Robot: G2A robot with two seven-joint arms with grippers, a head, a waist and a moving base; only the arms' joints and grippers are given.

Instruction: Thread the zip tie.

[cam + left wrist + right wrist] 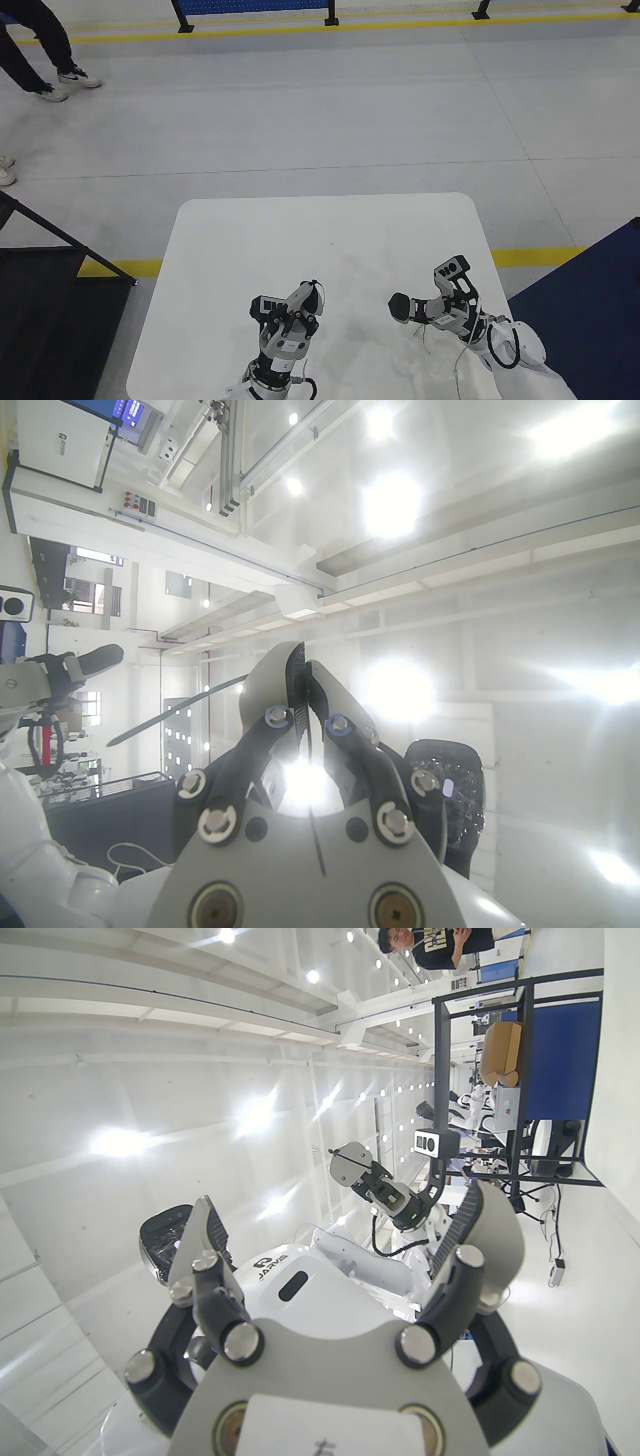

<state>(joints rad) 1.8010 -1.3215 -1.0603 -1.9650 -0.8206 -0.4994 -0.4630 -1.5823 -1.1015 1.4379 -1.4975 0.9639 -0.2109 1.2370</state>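
A thin black zip tie is pinched between the fingers of my left gripper. One end sticks out sideways past the fingertips and the other runs back toward the palm. In the top view the left gripper is held up over the near middle of the white table, with the zip tie curving at its tip. My right gripper is open and holds nothing. It faces the left gripper, with the zip tie across that gripper's tip. In the top view the right gripper hangs to the right, a short gap away.
A black frame slants beside the table's left edge. A dark blue panel stands at the table's near right corner. Grey floor with a yellow line lies beyond the table.
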